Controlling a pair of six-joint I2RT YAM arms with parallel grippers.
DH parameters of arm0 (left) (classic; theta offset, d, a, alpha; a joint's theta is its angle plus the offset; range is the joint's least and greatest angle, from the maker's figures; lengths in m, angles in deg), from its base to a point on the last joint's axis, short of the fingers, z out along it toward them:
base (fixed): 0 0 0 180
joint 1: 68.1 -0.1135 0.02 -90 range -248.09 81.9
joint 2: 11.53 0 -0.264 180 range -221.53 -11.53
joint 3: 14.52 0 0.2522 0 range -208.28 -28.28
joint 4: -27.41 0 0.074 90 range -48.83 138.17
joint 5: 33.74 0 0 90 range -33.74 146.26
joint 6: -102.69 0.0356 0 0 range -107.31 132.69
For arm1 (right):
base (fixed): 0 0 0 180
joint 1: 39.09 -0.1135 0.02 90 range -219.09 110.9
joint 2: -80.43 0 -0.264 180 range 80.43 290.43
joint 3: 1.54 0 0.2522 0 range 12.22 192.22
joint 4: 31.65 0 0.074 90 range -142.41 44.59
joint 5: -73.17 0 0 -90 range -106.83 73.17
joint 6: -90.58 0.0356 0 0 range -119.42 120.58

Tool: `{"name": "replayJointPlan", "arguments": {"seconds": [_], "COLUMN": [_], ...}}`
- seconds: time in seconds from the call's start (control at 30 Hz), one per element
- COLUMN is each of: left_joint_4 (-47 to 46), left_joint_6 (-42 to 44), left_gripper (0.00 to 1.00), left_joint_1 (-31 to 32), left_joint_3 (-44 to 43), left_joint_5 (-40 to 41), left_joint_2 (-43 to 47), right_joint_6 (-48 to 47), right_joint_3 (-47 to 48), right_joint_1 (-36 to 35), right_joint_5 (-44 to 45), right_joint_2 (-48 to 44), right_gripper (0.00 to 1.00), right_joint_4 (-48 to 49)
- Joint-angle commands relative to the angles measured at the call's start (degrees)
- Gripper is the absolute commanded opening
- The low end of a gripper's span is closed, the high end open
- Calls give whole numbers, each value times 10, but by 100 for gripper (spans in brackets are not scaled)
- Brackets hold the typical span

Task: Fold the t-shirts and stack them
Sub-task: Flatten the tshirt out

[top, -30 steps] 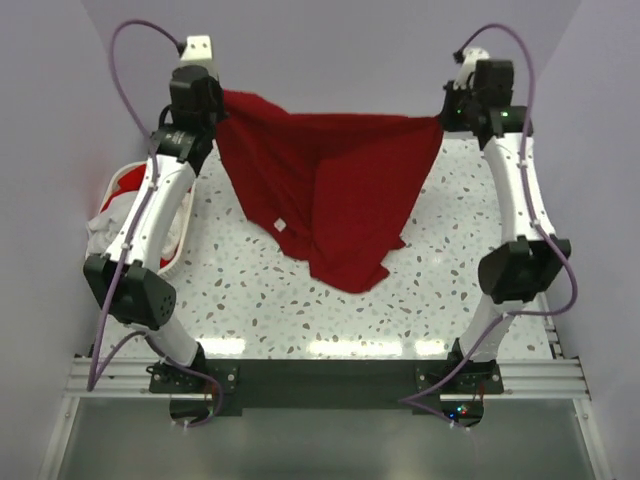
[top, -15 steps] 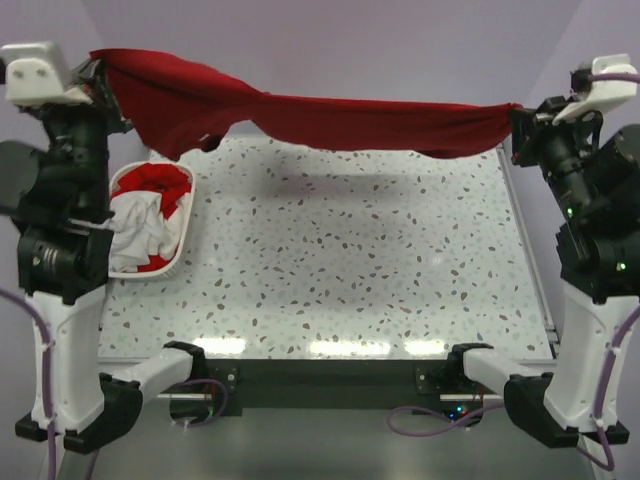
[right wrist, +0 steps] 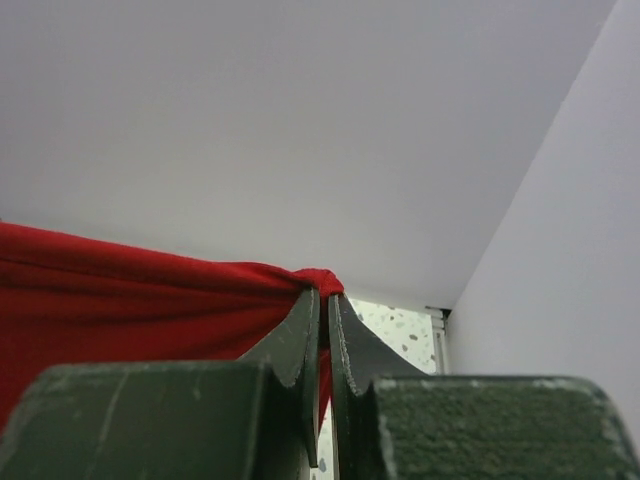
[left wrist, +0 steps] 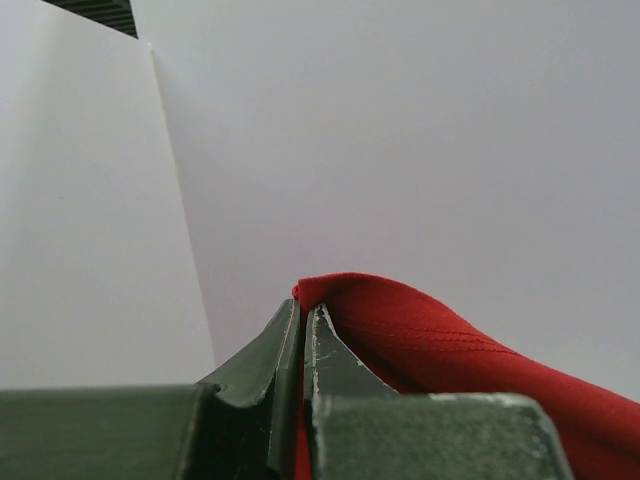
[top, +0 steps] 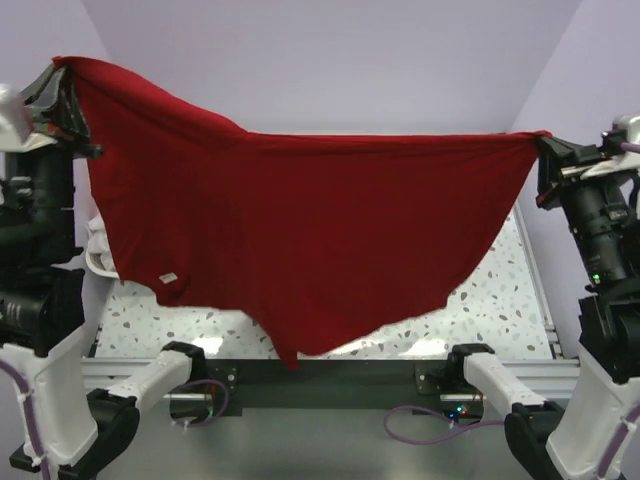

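While it is held up clear of the speckled table (top: 492, 300), one deep red t-shirt (top: 300, 230) is stretched as a broad sheet across the middle of the overhead frame. Two arms are counted, one at each side edge, and two grippers. One shirt is spread; no second one can be made out.

The left gripper (top: 62, 72) is set at the upper left of the frame, its jaws clamped on a corner of the red t-shirt. From the left wrist, the dark fingers are seen pressed together with a fold of red cloth bulging out just beside their tips. The right gripper (top: 545, 142) is placed at the right edge, lower in the frame, and is likewise clenched on the cloth; from the right wrist, a bunched red edge is seen pinched at the fingertips.

The long axis of the red t-shirt runs left to right, and its taut top edge slopes downward from upper left to right. Below that edge the cloth hangs freely and narrows to a point at the bottom centre, in front of the near edge of the table. One small white label (top: 167, 278) is seen at the lower left hem. A white object (top: 98, 258) shows at the left, mostly hidden by the cloth; what it is cannot be told.
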Motion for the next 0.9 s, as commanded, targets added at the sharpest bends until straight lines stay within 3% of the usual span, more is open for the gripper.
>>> {"name": "replayJointPlan", "arguments": {"seconds": [0.0,0.27,0.4,0.6,0.73,0.87], "left_joint_4": [-15,-153,-218,-304,-320,-334], "left_joint_6": [41,20,12,0,0,3], "left_gripper": [0,0,0,0,0,0], "left_joint_1": [-4,-4,-5,-5,-5,-6], "left_joint_3": [39,229,266,276,253,232], "left_joint_5": [-4,-37,-38,-55,-59,-61], "left_joint_2": [-61,-187,-315,-476,-554,-598], "right_joint_6": [-22,-34,-37,-57,-77,-83], "right_joint_3": [-61,-304,-386,-409,-371,-339], "right_joint_1": [2,1,2,2,3,9], "right_joint_5": [17,71,119,153,152,149], "right_joint_2": [40,134,224,376,497,559], "right_gripper": [0,0,0,0,0,0], "right_joint_4": [14,161,291,409,419,431]}}
